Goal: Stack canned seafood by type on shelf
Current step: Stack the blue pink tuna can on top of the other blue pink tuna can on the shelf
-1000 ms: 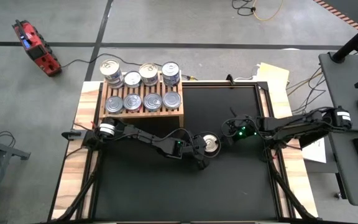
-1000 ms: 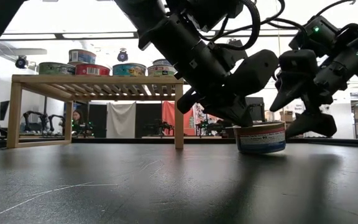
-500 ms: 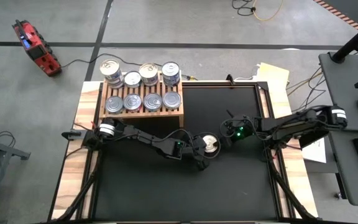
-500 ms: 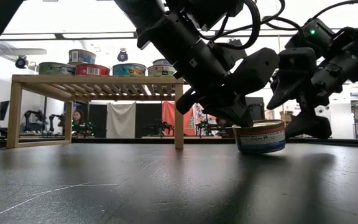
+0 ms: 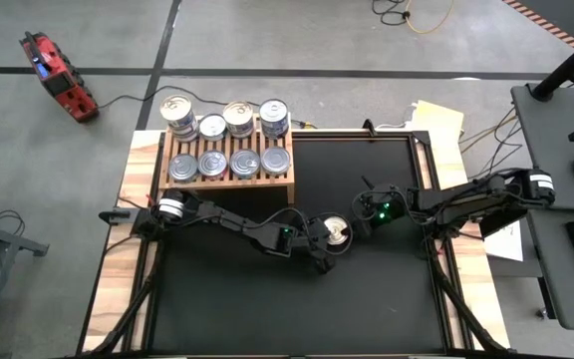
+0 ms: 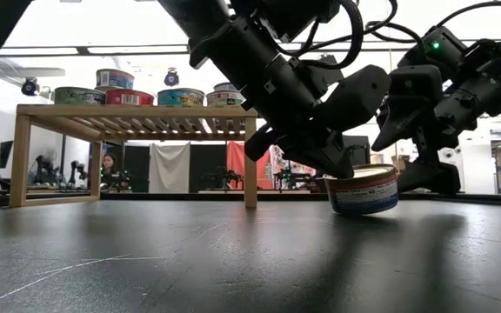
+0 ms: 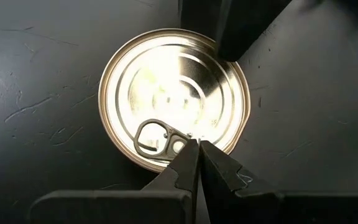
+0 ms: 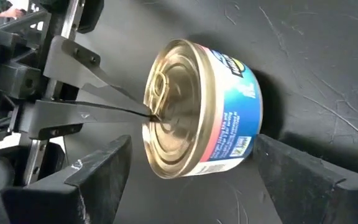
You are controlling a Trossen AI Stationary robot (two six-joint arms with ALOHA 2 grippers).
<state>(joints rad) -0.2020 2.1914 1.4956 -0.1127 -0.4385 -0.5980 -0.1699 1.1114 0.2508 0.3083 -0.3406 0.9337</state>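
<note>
A small round gold-lidded tin with a blue label (image 5: 337, 230) sits tilted on the black desk (image 5: 367, 299), well apart from the light-wood slatted shelf (image 5: 229, 179) that carries the other tins. The left tool (image 7: 197, 144), fingers pressed together, touches the lid by the pull-tab. The right tool (image 8: 191, 165) is spread wide around the tin.
</note>
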